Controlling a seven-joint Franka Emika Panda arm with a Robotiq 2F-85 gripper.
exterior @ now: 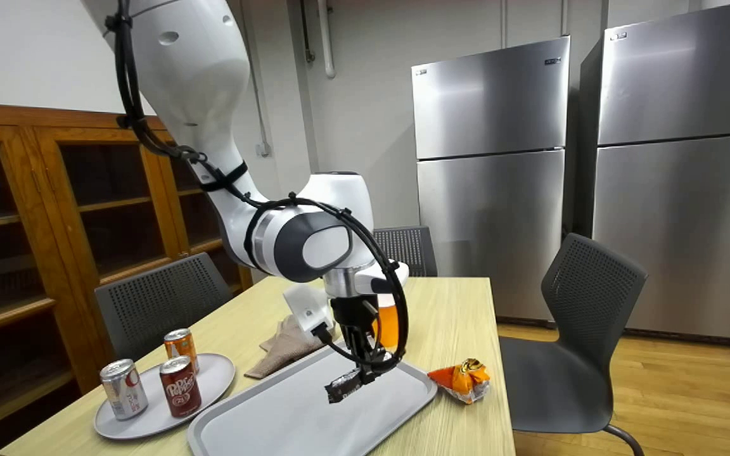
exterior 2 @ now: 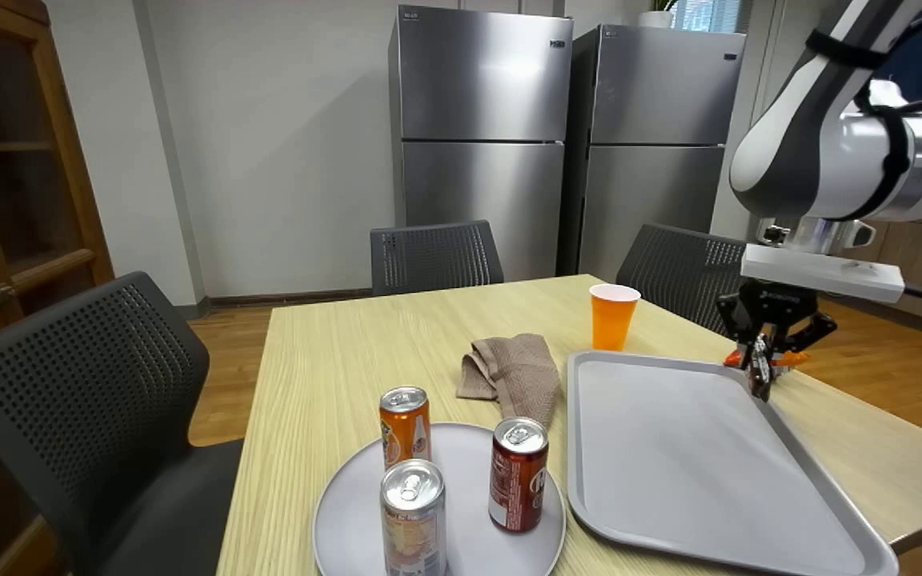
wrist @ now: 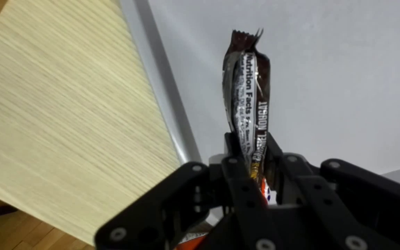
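A chocolate bar in a dark brown wrapper is pinched between the fingers of my gripper, its printed nutrition side showing in the wrist view. One end of the bar sticks out past the fingertips; the other runs back between the fingers. In an exterior view the bar hangs with my gripper over the grey tray. Seen from elsewhere, my gripper is at the tray's border. An orange snack bag lies on the table just off the tray, partly hidden behind the gripper in an exterior view.
A round grey plate beside the tray carries an orange can, a dark red can and a silver can. A brown cloth and an orange cup stand near the tray. Chairs surround the table.
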